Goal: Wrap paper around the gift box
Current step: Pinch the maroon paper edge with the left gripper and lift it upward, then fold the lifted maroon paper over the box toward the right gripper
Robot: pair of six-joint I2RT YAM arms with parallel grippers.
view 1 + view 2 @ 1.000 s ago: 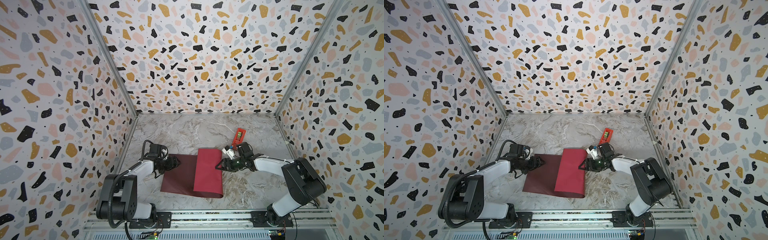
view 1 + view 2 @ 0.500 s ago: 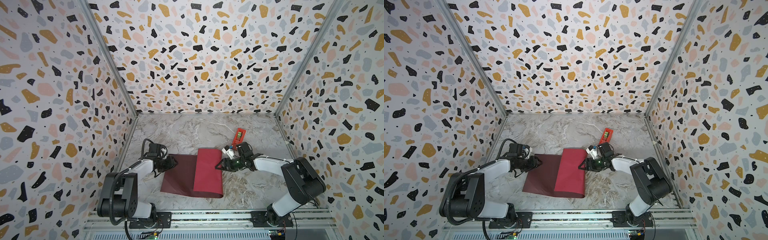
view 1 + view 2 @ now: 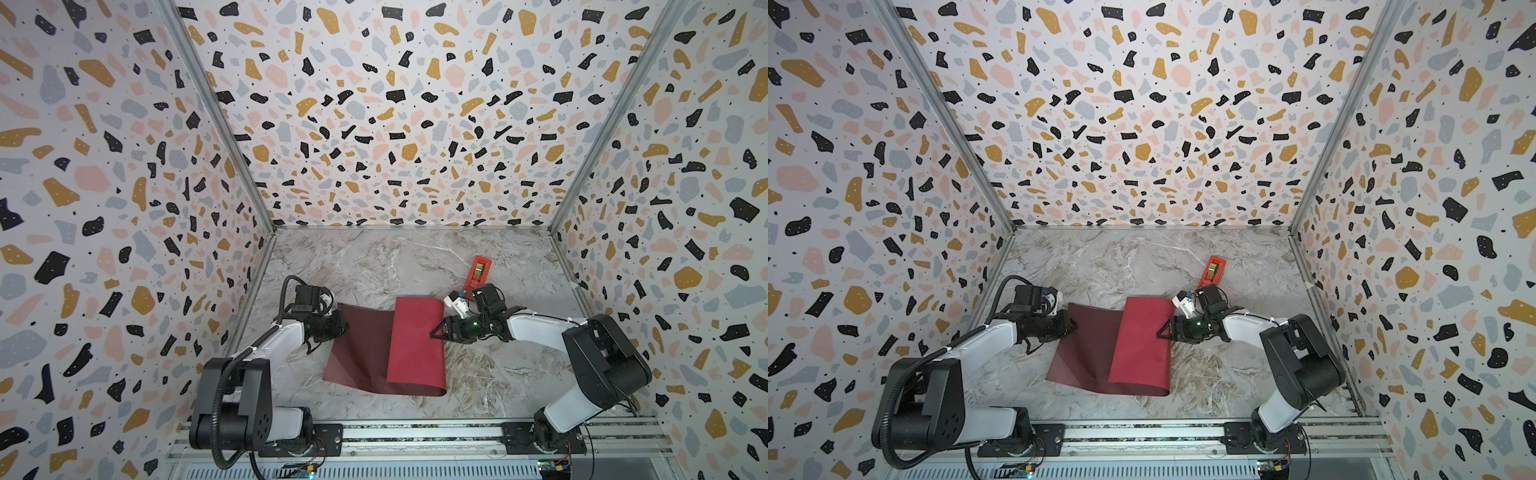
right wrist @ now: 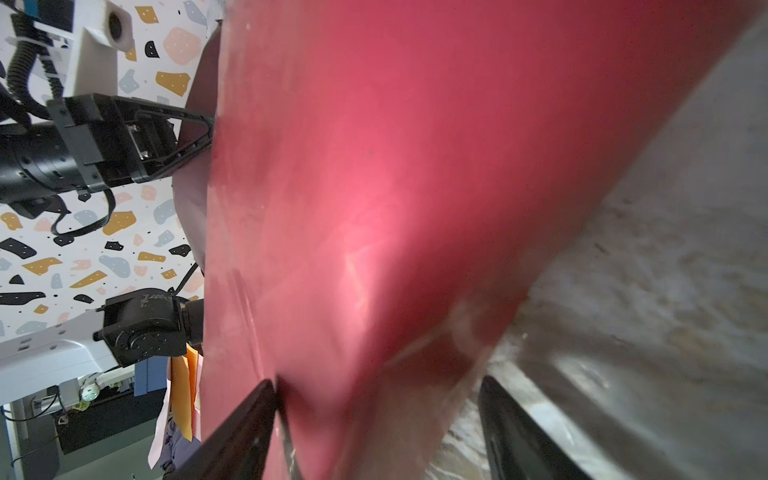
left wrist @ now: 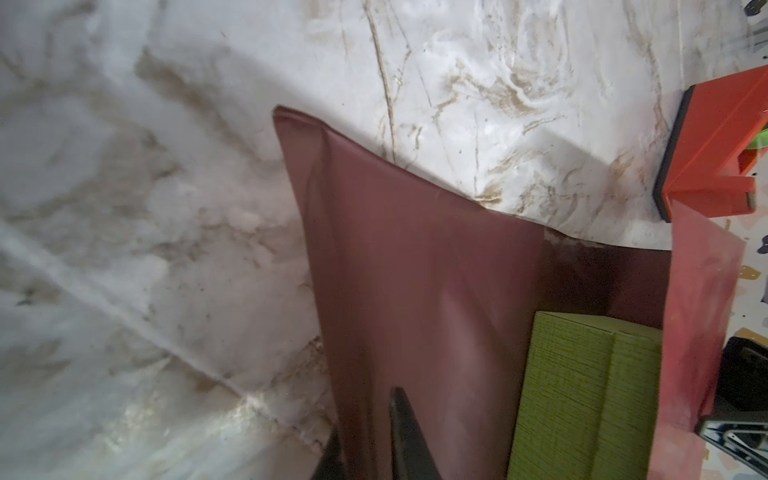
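Note:
The paper [image 3: 357,349] lies in the middle of the table in both top views, dark maroon, with its crimson flap [image 3: 415,340] folded over to the right. The flap hides the gift box there. In the left wrist view the olive-green gift box [image 5: 582,395] stands on the maroon paper [image 5: 415,270] under the flap. My left gripper [image 3: 343,324] is shut on the paper's left edge, which runs between its fingers [image 5: 409,436]. My right gripper [image 3: 434,332] stands open at the flap's right side. One finger [image 4: 241,428] touches the crimson paper [image 4: 374,187].
A red-orange tape dispenser [image 3: 478,270] stands behind the right gripper, close to the paper's far right corner. Patterned walls close in the marble table [image 3: 374,266] on three sides. A metal rail [image 3: 415,432] with both arm bases runs along the front.
My left gripper has gone from open to shut on the paper's left edge. The right gripper and the flap have hardly moved.

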